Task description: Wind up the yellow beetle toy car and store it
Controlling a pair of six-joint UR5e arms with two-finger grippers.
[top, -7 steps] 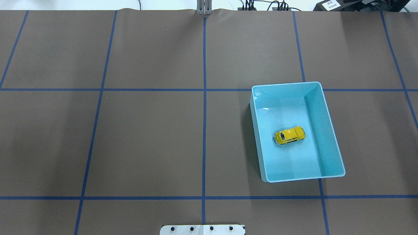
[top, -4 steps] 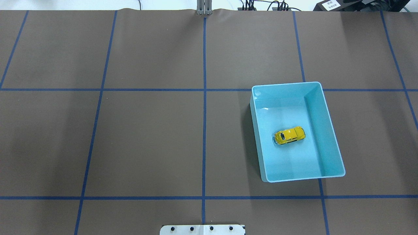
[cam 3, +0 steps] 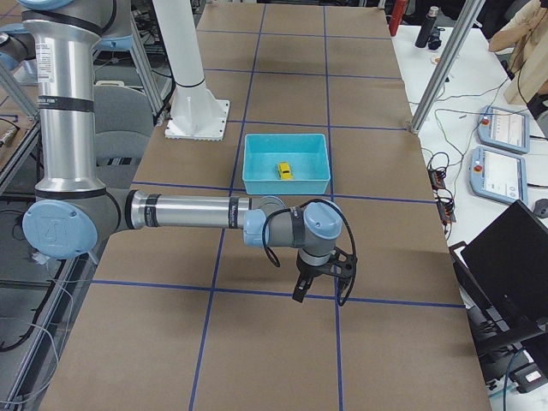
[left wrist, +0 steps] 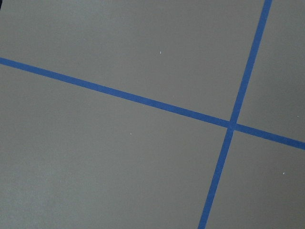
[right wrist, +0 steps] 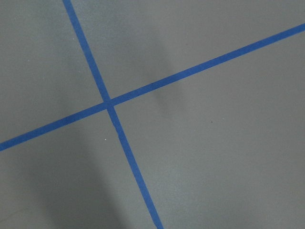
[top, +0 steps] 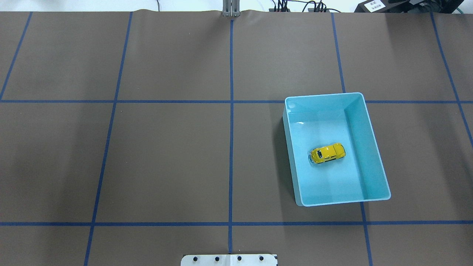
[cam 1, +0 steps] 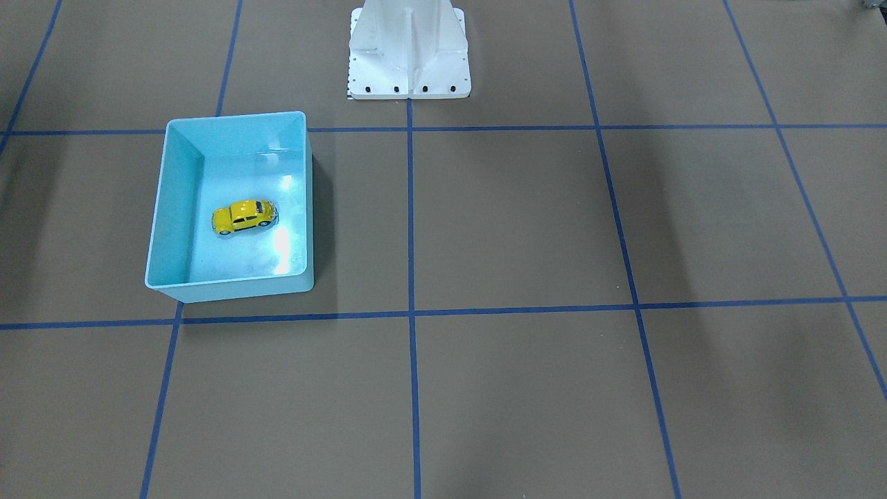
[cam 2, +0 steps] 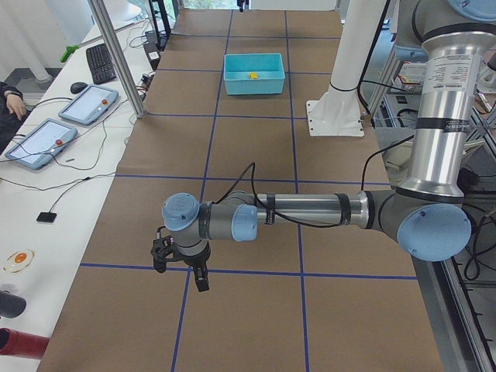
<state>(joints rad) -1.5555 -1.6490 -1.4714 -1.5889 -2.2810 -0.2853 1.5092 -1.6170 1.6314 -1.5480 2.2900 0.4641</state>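
overhead exterior: the yellow beetle toy car (top: 328,153) stands on its wheels inside the light blue bin (top: 364,147) on the counter (top: 166,159); storage appears done, winding cannot be verified.
exterior left: left arm (cam 2: 310,208) reaches low over bare counter, well apart from the bin; left jaws point down, opening cannot be told.
exterior right: right arm (cam 3: 188,210) likewise, nearer the bin; right jaws opening cannot be told.

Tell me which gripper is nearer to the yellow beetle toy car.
Right. The right gripper hangs above the table just beyond the light blue bin holding the yellow beetle toy car, on the robot's right. The left gripper hangs far off, toward the table's opposite end.
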